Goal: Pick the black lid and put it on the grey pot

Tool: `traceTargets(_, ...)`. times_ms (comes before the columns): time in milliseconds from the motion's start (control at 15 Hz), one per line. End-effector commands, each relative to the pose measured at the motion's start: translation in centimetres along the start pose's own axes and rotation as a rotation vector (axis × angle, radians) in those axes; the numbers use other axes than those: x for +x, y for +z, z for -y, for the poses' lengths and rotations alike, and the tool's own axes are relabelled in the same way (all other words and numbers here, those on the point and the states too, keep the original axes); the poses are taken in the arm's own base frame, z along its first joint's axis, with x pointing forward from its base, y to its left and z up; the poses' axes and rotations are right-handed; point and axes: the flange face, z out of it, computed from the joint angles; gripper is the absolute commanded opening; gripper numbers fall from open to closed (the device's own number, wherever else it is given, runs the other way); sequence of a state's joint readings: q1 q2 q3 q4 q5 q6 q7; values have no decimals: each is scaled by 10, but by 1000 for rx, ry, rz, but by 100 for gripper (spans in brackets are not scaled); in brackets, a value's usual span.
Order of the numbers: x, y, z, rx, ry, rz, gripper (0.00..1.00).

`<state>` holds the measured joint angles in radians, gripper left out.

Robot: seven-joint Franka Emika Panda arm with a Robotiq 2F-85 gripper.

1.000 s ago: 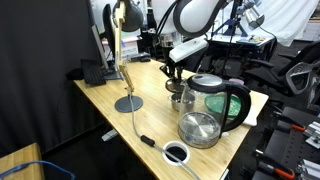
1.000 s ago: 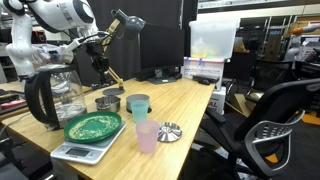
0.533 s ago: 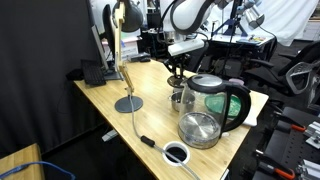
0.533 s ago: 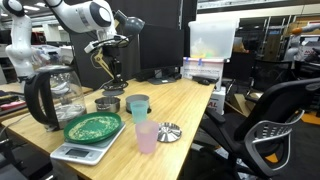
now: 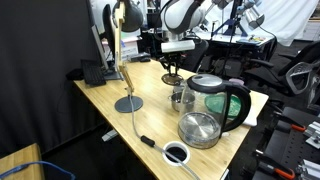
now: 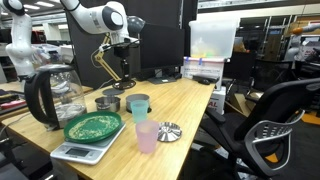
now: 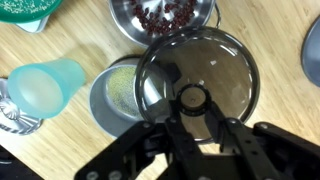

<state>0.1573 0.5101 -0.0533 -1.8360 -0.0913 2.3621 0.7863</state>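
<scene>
The gripper (image 7: 192, 108), clamped on what looks like the knob of the black lid (image 7: 205, 55), holds it off-centre over the grey pot (image 7: 108, 100), so centring then lowering should follow.

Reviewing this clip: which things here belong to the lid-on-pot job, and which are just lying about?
Part of the job:
- black lid, gripped by the end effector
- grey pot, beneath the lid

Just lying about:
- glass kettle
- silver lid
- teal cup
- green plate
- desk lamp
</scene>
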Motion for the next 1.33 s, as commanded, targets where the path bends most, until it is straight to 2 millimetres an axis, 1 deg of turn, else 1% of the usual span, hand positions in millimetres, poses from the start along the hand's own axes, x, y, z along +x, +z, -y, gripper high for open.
traceTargets(0,11,-10,-4,8,93,-38,8)
traceTargets(200,16,-18,-18,-8,161,-43,8)
traceTargets(467,23,-13,-36,-49,259,-57,8)
traceTargets(600,21,-10,-38,-49,270,-40,8)
traceTargets(733,15,-13,-31,-38,251,-37,8)
traceTargets(800,24,-4,-30,-42,248,-43,31)
traceTargets(933,19,-7,-26,-36,241,-44,31)
traceTargets(1200,19,-8,-27,-37,242,-43,31)
traceTargets(1267,19,-8,-27,-37,242,-43,8)
